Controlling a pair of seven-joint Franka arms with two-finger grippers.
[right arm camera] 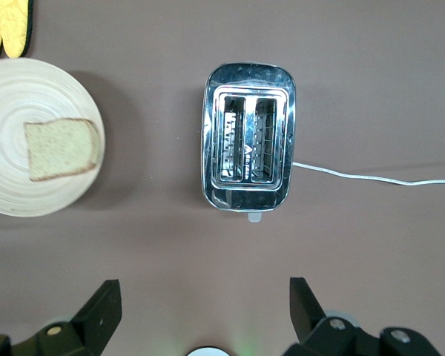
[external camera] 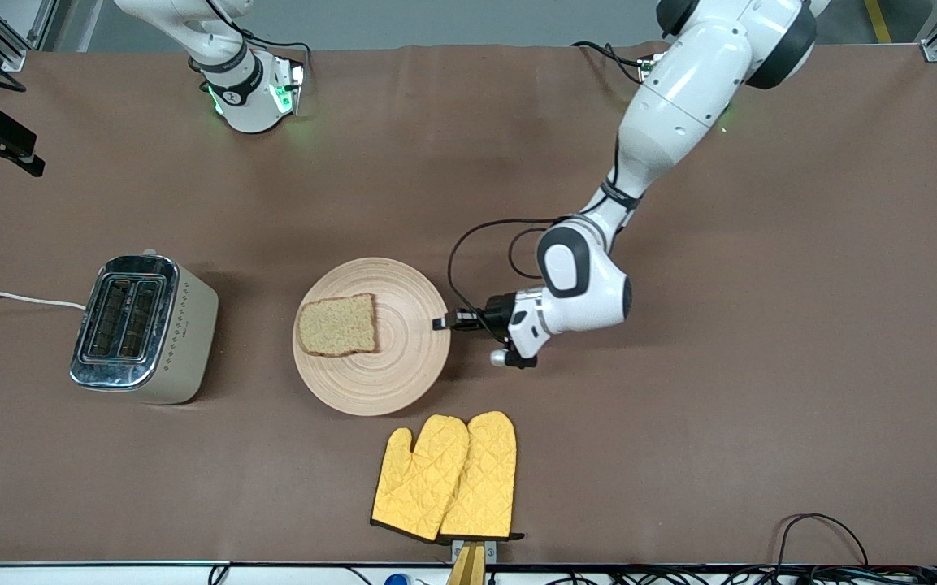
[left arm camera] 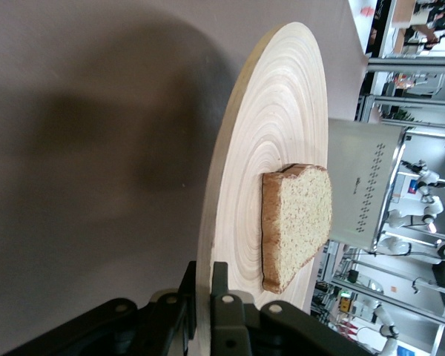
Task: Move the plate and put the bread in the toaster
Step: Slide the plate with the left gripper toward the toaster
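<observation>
The tan wooden plate (external camera: 387,357) is held up over mid-table with the brown bread slice (external camera: 338,325) on it, on the side toward the toaster. The chrome-topped toaster (external camera: 143,327) stands toward the right arm's end, slots up and empty. My left gripper (external camera: 440,323) is shut on the plate's rim at the edge toward the left arm's end; in the left wrist view (left arm camera: 205,285) one finger is above the rim and one below, with the plate (left arm camera: 274,163), bread (left arm camera: 297,222) and toaster (left arm camera: 363,185) ahead. My right gripper (right arm camera: 204,300) is open and empty, high above the toaster (right arm camera: 248,144).
Two yellow oven mitts (external camera: 445,475) lie nearer to the front camera than the plate, close to its rim. The toaster's white cord (external camera: 13,299) runs off the right arm's end of the table. The right arm waits near its base.
</observation>
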